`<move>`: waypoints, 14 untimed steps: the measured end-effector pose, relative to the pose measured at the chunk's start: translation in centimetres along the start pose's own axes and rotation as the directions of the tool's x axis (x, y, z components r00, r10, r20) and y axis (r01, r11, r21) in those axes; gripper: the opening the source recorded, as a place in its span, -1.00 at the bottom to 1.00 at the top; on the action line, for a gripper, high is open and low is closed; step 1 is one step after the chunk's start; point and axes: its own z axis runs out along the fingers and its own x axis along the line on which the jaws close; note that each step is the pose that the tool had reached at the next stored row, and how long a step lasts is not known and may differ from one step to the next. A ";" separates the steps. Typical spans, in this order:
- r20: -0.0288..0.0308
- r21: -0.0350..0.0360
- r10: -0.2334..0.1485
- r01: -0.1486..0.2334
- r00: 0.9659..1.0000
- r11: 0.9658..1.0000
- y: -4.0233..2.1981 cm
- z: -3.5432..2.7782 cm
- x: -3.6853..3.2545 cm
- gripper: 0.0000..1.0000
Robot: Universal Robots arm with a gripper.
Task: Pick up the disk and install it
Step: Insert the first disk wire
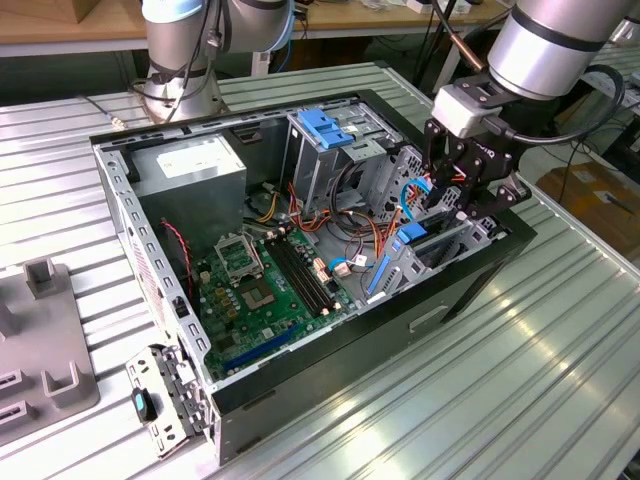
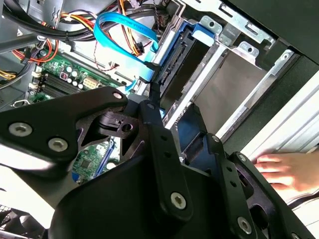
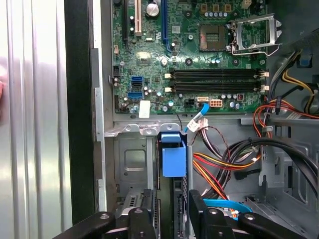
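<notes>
The disk stands on edge in a metal bay slot at the front end of the open computer case, its blue plastic rails along its sides. In the second wrist view its dark face runs up into the bay. My gripper hangs over that bay on the exterior view's right. Its black fingers straddle the near end of the disk, one on each side and close against it. The gripper is still part open around the disk. A blue data cable loops just beside the fingers.
The case holds a green motherboard, a grey power-supply box, a tall metal cage with a blue top and bundles of coloured wires. A person's hand rests on the ribbed table beside the case. A grey fixture sits at the exterior view's left.
</notes>
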 end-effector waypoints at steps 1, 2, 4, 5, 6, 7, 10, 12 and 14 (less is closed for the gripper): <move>0.000 0.000 0.000 0.000 1.000 1.000 0.00 -0.07 -0.01 -0.16; 0.000 0.000 0.000 0.000 1.000 1.000 -0.01 -0.42 -0.01 -0.16; 0.000 0.000 0.000 0.000 1.000 1.000 -0.03 -1.22 -0.02 -0.16; 0.000 0.000 0.000 0.000 1.000 1.000 -0.03 -1.45 -0.02 -0.16; 0.000 0.000 0.000 0.000 1.000 1.000 -0.04 -1.47 -0.02 -0.16; 0.001 0.000 0.000 0.000 1.000 1.000 -0.07 -1.46 -0.05 -0.16; 0.001 0.000 0.000 0.000 1.000 1.000 -0.65 -1.45 -0.74 -0.16; 0.001 0.000 0.000 0.000 1.000 1.000 -1.18 -1.42 -1.04 -0.16; 0.001 0.000 0.000 0.000 1.000 1.000 -1.60 -1.40 -1.34 -0.16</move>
